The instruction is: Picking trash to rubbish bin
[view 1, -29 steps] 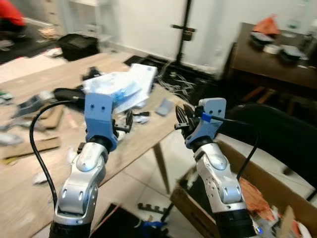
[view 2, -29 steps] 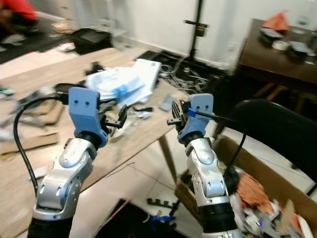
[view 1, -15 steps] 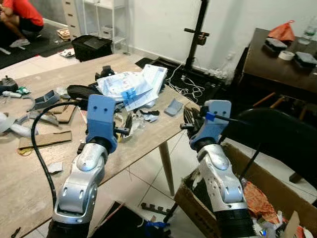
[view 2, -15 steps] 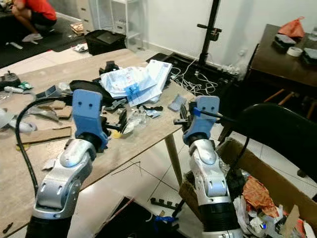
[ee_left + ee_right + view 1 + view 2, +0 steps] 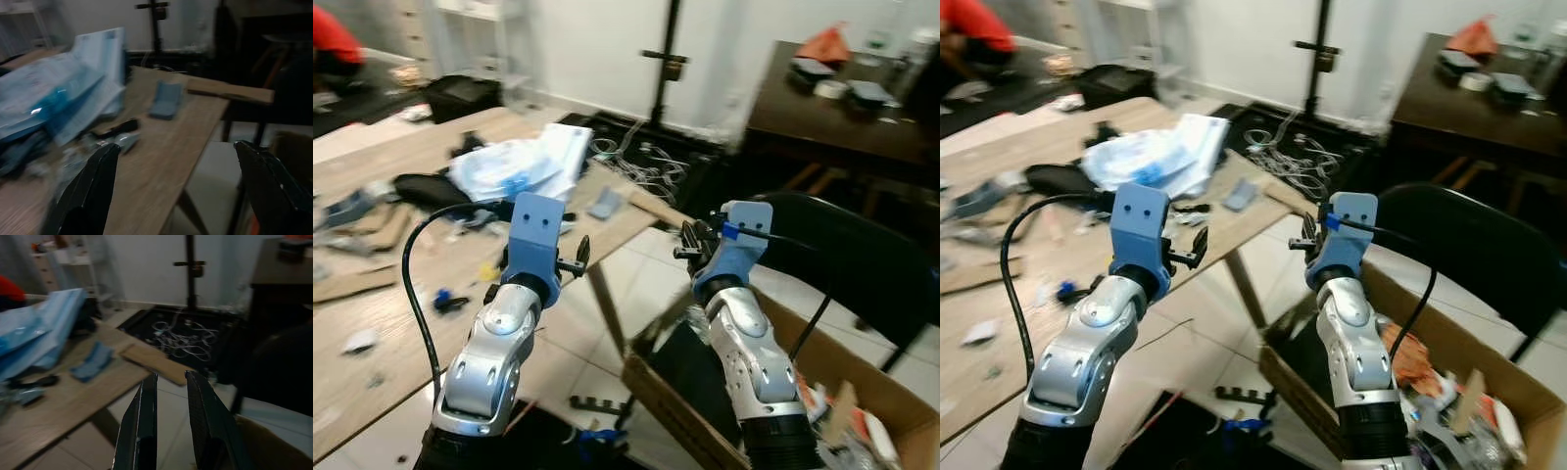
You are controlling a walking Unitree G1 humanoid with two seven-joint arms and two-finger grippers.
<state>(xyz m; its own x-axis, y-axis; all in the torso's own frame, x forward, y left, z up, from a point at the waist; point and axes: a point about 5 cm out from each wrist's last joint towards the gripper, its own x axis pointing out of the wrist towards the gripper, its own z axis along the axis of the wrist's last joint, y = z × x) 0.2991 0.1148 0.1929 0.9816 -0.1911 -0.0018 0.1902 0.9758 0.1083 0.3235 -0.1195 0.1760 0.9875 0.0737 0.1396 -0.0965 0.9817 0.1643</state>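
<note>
Trash litters the wooden table (image 5: 401, 323) on my left: a heap of white and blue plastic bags (image 5: 514, 162), a grey-blue scrap (image 5: 605, 203) and small bits. My left gripper (image 5: 576, 258) hovers over the table's near edge; in its wrist view the fingers (image 5: 93, 191) stand wide apart with nothing between them. An open cardboard box (image 5: 1430, 313) with crumpled trash (image 5: 1405, 357) inside sits on the floor at lower right. My right gripper (image 5: 691, 241) hangs above the box's near corner, its fingers (image 5: 142, 426) close together and holding nothing.
A black chair (image 5: 862, 255) stands behind the box. A dark table (image 5: 832, 108) with items on it is at the back right. A black stand (image 5: 666, 59) and loose cables (image 5: 646, 166) lie beyond the wooden table. A person in red (image 5: 333, 39) is at far left.
The camera has swung to the right: the table has slid left in view and more of the cardboard box shows. Both arms keep their raised pose.
</note>
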